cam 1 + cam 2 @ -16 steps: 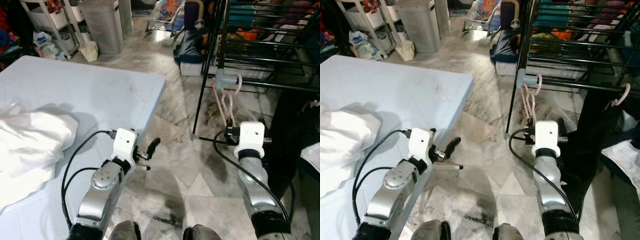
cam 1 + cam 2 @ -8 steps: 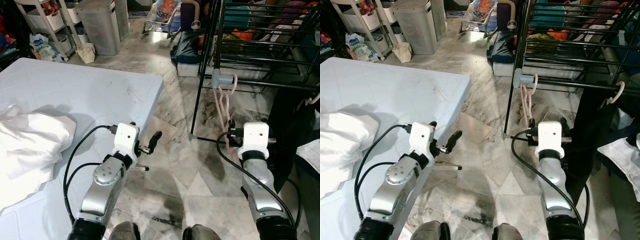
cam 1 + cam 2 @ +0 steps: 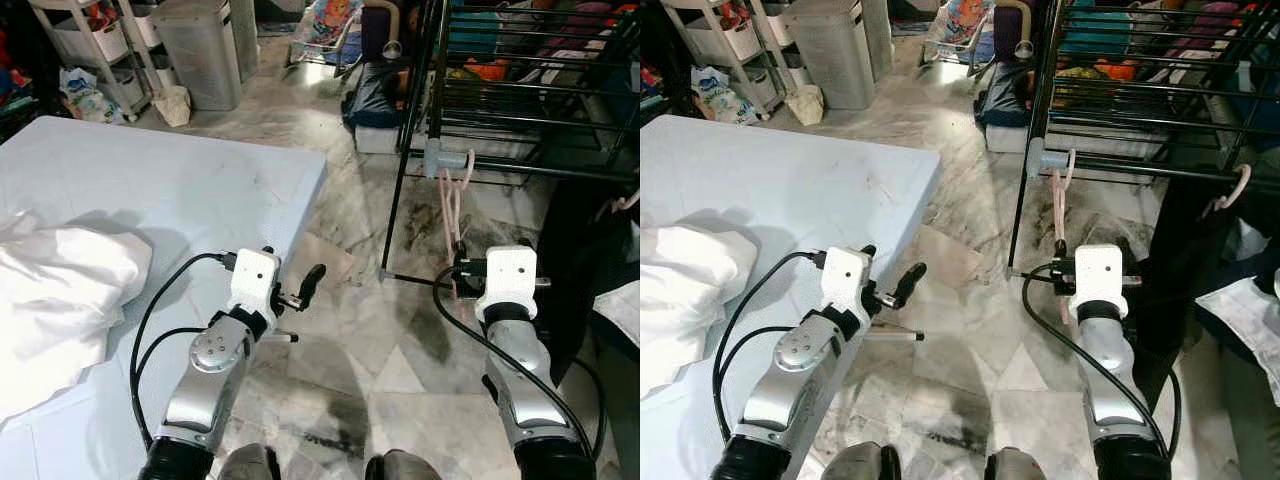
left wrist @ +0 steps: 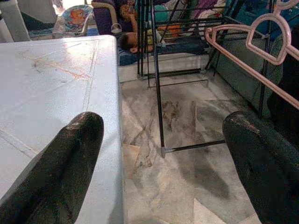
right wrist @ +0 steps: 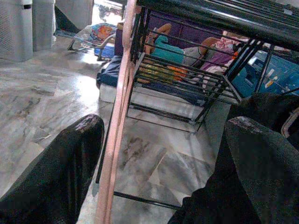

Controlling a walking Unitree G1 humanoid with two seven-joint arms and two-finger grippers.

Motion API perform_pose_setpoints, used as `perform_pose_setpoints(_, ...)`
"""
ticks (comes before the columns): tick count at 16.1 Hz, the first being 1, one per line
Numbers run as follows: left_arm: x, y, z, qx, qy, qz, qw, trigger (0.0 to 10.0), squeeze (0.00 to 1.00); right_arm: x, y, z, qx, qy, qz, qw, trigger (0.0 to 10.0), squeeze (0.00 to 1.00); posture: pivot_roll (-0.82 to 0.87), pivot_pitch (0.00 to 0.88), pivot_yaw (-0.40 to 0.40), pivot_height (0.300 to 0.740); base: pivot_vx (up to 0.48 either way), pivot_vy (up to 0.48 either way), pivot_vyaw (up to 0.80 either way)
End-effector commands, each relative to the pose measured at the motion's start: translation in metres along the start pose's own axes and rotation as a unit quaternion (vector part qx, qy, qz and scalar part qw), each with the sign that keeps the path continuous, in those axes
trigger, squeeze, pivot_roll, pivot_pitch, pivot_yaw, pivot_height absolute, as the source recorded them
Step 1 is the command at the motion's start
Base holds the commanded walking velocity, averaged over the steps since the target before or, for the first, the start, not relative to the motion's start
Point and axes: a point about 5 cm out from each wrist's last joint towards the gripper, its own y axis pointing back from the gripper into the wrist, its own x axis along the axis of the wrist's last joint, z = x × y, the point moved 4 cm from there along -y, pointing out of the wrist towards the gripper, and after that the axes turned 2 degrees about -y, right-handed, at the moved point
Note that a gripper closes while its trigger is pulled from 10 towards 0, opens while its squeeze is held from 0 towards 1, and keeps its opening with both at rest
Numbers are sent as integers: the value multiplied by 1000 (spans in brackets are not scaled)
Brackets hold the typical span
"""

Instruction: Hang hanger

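Pink plastic is your cue: the hanger [image 3: 450, 200] already hooks on the near rail of the drying rack [image 3: 1140, 165], far right of the table [image 3: 150, 190], dangling down just ahead of your right gripper [image 5: 159, 154]. Its fingers [image 5: 70, 163] stand spread, the hanger's edge between them and not clamped. This looks like the release step; next, ease that arm back without snagging the hanger. Your left gripper [image 3: 300, 292], open too, idles beside the table.

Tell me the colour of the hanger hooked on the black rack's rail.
Pale pink. The hanger shows best in the right wrist view, hooked on the rack.
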Motion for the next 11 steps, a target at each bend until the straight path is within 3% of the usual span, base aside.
perform_pose_setpoints(1, -3, 1, -3, 1, -2, -4, 1000, 10000, 0, 7, -2, -1, 3, -3, 9, 1000, 10000, 0, -70, 0, 56, 740, 0, 0, 0)
perform_pose_setpoints(11, -2, 2, -4, 1, 2, -1, 1000, 10000, 0, 11, -3, -5, 20, -5, 14, 1000, 10000, 0, -70, 0, 54, 740, 0, -282, 0)
